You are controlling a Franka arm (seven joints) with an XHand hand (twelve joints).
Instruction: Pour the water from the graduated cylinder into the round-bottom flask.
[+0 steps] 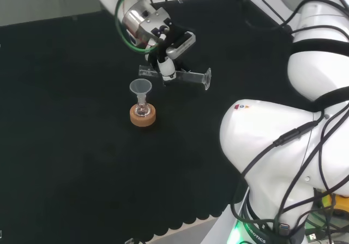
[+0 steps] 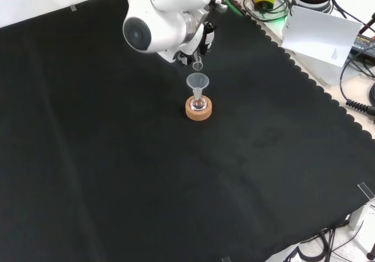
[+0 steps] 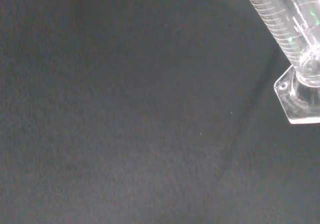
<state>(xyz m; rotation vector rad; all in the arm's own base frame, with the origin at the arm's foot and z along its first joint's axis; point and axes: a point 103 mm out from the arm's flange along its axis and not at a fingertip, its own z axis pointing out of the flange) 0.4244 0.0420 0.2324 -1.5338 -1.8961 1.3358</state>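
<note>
A small clear round-bottom flask stands in a cork ring with a clear funnel in its neck. The hand is shut on the clear graduated cylinder, which lies almost level above the cloth, its mouth end over the funnel and its foot to the right in the head view. In the front view the cylinder's mouth hangs just above the funnel, over the flask on the cork ring. The wrist view has the cylinder's marked tube and its foot.
Black cloth covers the bench around the flask. The arm's white links fill the right of the head view. In the front view a white link stands before the hand, and a white box and cables lie beyond the cloth's scalloped edge.
</note>
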